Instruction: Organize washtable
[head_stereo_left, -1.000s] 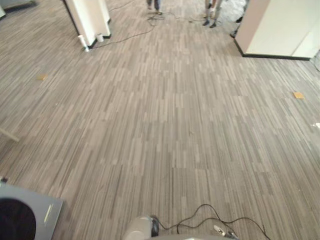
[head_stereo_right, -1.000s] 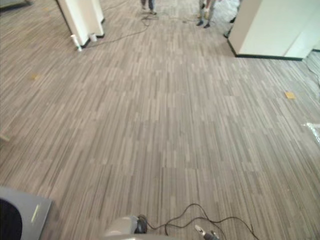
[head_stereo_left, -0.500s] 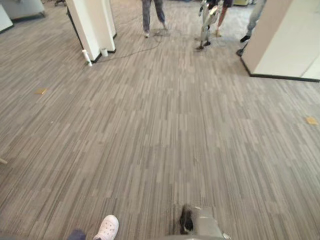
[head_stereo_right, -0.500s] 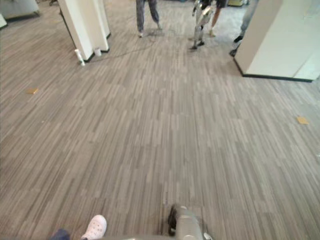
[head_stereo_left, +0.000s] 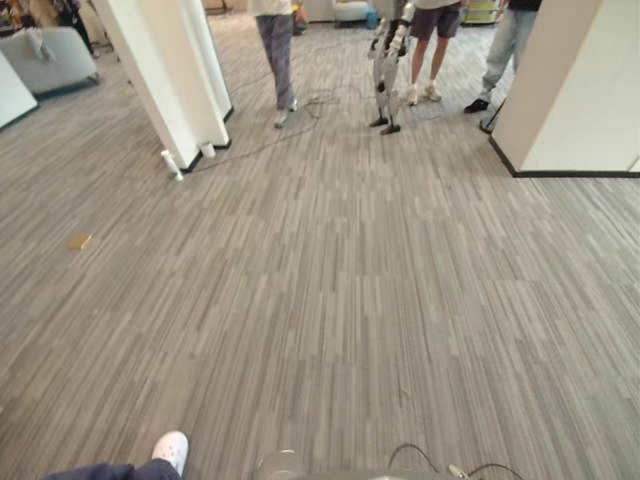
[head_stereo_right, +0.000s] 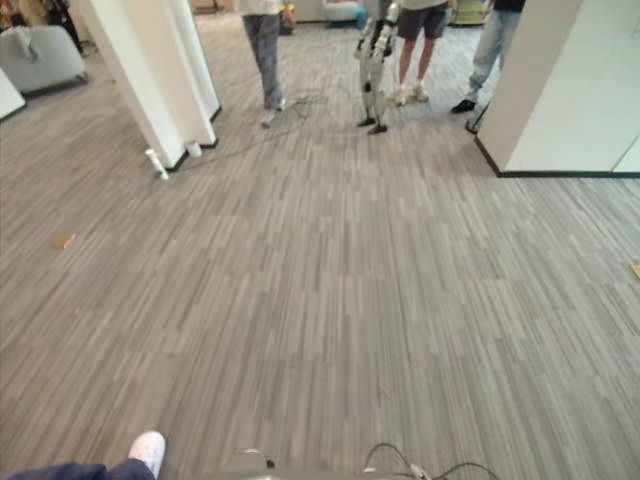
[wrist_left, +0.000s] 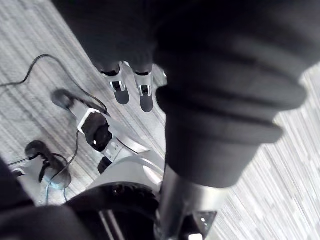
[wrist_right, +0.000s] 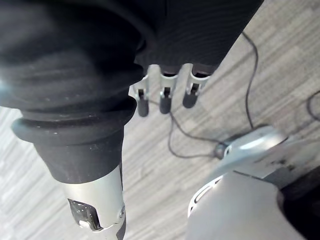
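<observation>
My left hand (wrist_left: 131, 91) hangs beside me over the striped grey carpet, its silver dark-tipped fingers straight and holding nothing. In its own wrist view my right hand (wrist_right: 165, 98) also hangs over the carpet, fingers straight and nothing in them. The eye views look out over a wide stretch of carpet floor (head_stereo_left: 340, 300).
A white pillar (head_stereo_left: 165, 70) stands at the far left with a small white bottle (head_stereo_left: 172, 165) at its foot. A white wall block (head_stereo_left: 580, 90) stands far right. Several people (head_stereo_left: 275, 50) and a small legged robot (head_stereo_left: 385, 70) stand at the back. A person's white shoe (head_stereo_left: 171, 450) is near, lower left.
The whole picture has shifted, so the camera has moved: more of the far room and the people shows. The grey object at lower left has left the picture; a white shoe came in.
</observation>
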